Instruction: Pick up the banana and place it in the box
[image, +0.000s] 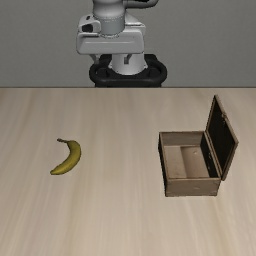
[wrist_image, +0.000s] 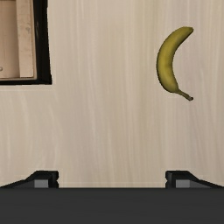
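A yellow banana (image: 67, 157) lies curved on the wooden table at the exterior view's left. An open wooden box (image: 190, 188) stands at the exterior view's right, its lid (image: 222, 136) tilted up on the far-right side and nothing visible inside. My arm (image: 112, 38) is held high over the table's far edge. In the wrist view my gripper (wrist_image: 114, 179) is open, its fingertips (wrist_image: 44, 178) wide apart with nothing between them. The banana (wrist_image: 172, 61) lies well ahead of one fingertip, and the box's dark rim (wrist_image: 42, 44) is off toward the other side.
The light wooden table (image: 120, 200) stretches wide between banana and box. The robot's black base (image: 128, 73) sits at the table's far edge, with a grey wall behind it.
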